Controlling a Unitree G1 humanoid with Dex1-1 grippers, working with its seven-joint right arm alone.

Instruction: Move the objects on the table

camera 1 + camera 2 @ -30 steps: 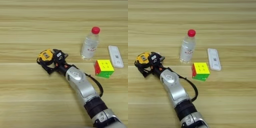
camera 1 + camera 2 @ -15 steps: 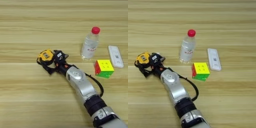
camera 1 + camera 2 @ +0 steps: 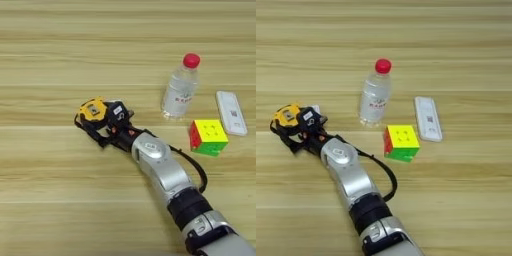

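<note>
While the right arm [image 3: 165,175] reaches diagonally up-left from the bottom edge, silver forearm laid low over the table [image 3: 50,200], the gripper [image 3: 107,125] sits at the yellow-black tape measure [image 3: 93,109], its black fingers [image 3: 307,120] pressed against the case; whether they are clamped on it or merely touching cannot be told. Well right of the fingers stands the upright clear bottle [image 3: 180,90] with red cap, with the puzzle cube [image 3: 207,137] just below it and the flat white device [image 3: 231,112] beside that, all apart from the arm.
</note>
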